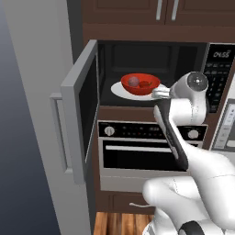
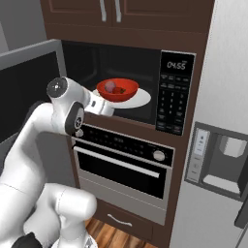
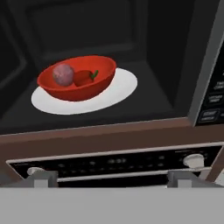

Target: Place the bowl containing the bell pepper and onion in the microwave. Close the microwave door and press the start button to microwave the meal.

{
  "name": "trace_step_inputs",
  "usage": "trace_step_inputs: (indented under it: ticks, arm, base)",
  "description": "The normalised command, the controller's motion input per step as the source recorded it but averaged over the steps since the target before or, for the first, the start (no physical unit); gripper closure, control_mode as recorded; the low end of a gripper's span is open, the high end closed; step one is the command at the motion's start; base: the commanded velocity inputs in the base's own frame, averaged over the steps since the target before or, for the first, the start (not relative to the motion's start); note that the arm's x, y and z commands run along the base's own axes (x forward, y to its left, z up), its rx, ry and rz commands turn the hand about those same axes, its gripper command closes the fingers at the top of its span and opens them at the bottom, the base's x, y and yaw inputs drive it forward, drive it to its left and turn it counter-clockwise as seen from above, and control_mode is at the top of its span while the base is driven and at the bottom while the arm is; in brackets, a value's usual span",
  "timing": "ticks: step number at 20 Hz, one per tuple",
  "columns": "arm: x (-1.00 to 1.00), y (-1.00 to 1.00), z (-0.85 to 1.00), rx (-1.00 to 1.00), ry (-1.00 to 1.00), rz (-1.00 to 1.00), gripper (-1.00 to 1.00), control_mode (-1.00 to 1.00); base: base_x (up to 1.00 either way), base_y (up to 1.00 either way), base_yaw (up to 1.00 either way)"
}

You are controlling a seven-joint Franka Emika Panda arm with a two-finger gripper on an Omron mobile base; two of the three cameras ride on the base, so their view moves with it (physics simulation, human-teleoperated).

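Note:
The red bowl (image 3: 78, 79) rests on the white turntable plate (image 3: 118, 94) inside the black microwave (image 1: 151, 59). In it lie the pinkish onion (image 3: 63, 74) and the dark red bell pepper (image 3: 84, 78). The same bowl (image 1: 140, 83) (image 2: 117, 89) appears in both base views. My gripper (image 3: 113, 180) is open, just outside the microwave's front and below the bowl, holding nothing. The hand (image 1: 160, 93) (image 2: 101, 107) hovers at the cavity's lower front edge. The microwave door (image 1: 80, 110) (image 2: 29, 82) stands swung wide open to the left, with its bar handle (image 1: 58, 133).
The microwave's button panel (image 1: 215, 78) (image 2: 172, 99) with a digital clock is right of the cavity. A black oven (image 1: 142, 149) (image 2: 126, 162) with knobs sits directly below. A fridge dispenser (image 2: 218, 160) is at the right. Wooden cabinets (image 2: 111, 14) are above.

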Motion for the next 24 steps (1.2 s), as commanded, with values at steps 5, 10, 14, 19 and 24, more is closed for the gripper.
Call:
trace_step_inputs:
  ticks: [5, 10, 14, 19, 24]
  arm:
    - [-1.00, 0.67, 0.33, -0.68, 0.00, 0.34, -1.00, -1.00]
    - [-1.00, 0.61, 0.37, -0.68, 0.00, 0.32, -1.00, -1.00]
    - [-1.00, 0.61, 0.48, -0.66, 0.00, 0.27, -1.00, -1.00]
    - [-1.00, 0.61, 0.66, -0.62, 0.00, 0.20, -1.00, -1.00]
    - [-0.67, 0.97, 0.28, -0.52, 0.00, 0.06, -1.00, -1.00]
  base:
    - [0.00, 0.00, 0.00]
    - [0.00, 0.00, 0.00]
    - [0.00, 0.00, 0.00]
    - [0.00, 0.00, 0.00]
    - [0.00, 0.00, 0.00]
